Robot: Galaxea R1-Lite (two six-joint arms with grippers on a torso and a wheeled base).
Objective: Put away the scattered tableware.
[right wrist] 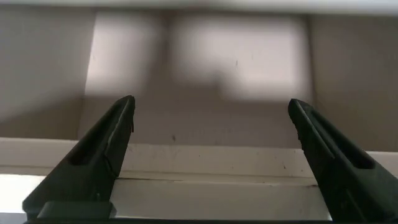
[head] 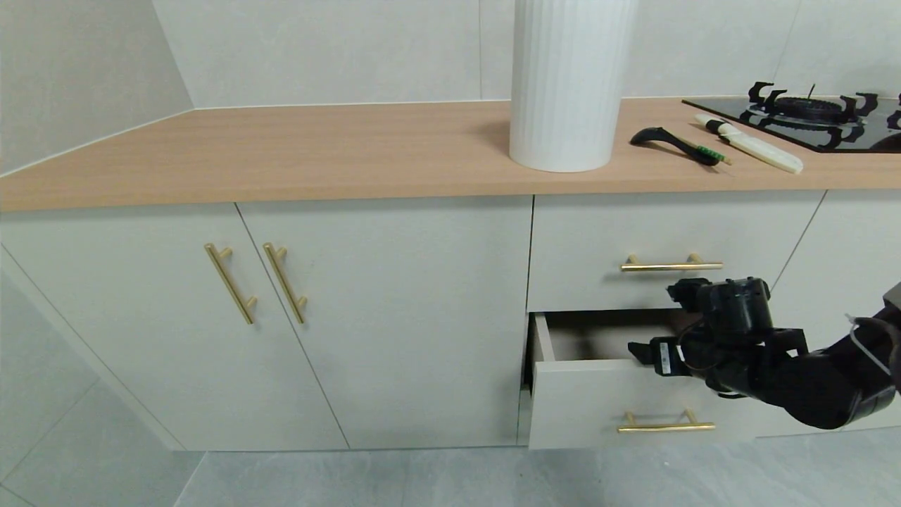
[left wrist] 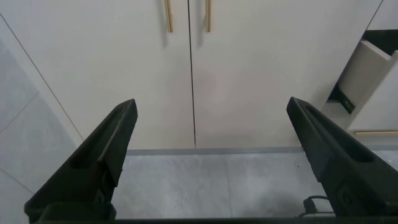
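A black ladle [head: 674,143] with a green-striped handle end lies on the wooden countertop [head: 317,151], right of a tall white ribbed canister [head: 566,84]. Beside it lies a cream knife [head: 752,145]. Below, the lower drawer [head: 584,380] stands pulled partly out. My right gripper [head: 662,318] is open at the drawer's top front edge, nothing between its fingers. In the right wrist view, that gripper [right wrist: 211,102] looks over the drawer's front edge [right wrist: 199,165] into its bare inside. My left gripper [left wrist: 211,102] is open and empty, low before the cabinet doors [left wrist: 249,81].
A black gas hob [head: 816,116] sits at the counter's far right. The upper drawer [head: 669,243] is closed, with a brass handle [head: 671,265]. Two cabinet doors with brass handles [head: 257,282] are closed on the left. Grey tiled floor [head: 422,479] lies below.
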